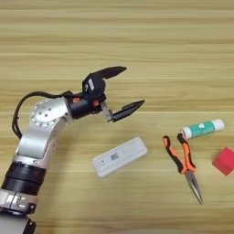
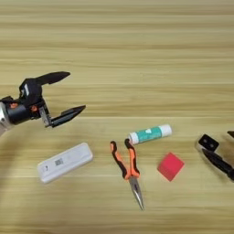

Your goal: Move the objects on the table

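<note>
On the wooden table a small red cube lies right of centre, also seen at the right edge of the left eye view as the red cube. A small black block with a white mark lies near the right edge. My right gripper comes in from that edge, open, with one finger just below the block and the other barely showing; whether it touches the block I cannot tell. My left gripper hovers at mid-left, open wide and empty, above a white device.
A white rectangular device with a label lies below the left gripper. Orange-handled pliers lie left of the cube, tip toward me. A white and green glue stick lies just above the pliers.
</note>
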You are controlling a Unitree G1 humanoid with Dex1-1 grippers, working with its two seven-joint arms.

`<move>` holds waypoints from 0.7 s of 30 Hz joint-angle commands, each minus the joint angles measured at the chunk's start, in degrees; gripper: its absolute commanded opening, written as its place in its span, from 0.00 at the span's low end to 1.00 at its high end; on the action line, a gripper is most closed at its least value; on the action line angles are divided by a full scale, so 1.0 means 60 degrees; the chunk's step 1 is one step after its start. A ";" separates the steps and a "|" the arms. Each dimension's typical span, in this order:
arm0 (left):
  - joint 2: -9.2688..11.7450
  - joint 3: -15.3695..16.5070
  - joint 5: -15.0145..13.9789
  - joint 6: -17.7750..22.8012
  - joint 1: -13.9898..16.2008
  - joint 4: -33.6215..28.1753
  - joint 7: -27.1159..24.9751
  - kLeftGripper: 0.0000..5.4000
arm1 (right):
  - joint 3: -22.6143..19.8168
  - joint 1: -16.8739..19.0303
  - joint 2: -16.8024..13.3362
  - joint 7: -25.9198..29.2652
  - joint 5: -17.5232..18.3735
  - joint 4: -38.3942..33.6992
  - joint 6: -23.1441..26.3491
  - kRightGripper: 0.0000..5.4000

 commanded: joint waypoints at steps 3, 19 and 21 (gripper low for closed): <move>0.0116 0.0072 -0.0146 -0.0083 -0.0019 -0.0106 -0.0092 1.00 | 0.0360 -0.0510 -0.0093 0.0186 -0.0350 0.0915 -0.0306 1.00; 0.0161 0.0118 -0.0193 -0.0091 0.0038 -0.0109 -0.0009 1.00 | 0.1028 -0.1319 0.0024 0.0288 -0.0838 0.2217 -0.0869 0.78; 0.0128 0.0164 -0.0128 -0.0066 0.0066 -0.0113 0.0182 1.00 | 0.1065 -0.1356 0.0040 0.0297 -0.0840 0.2263 -0.0912 0.75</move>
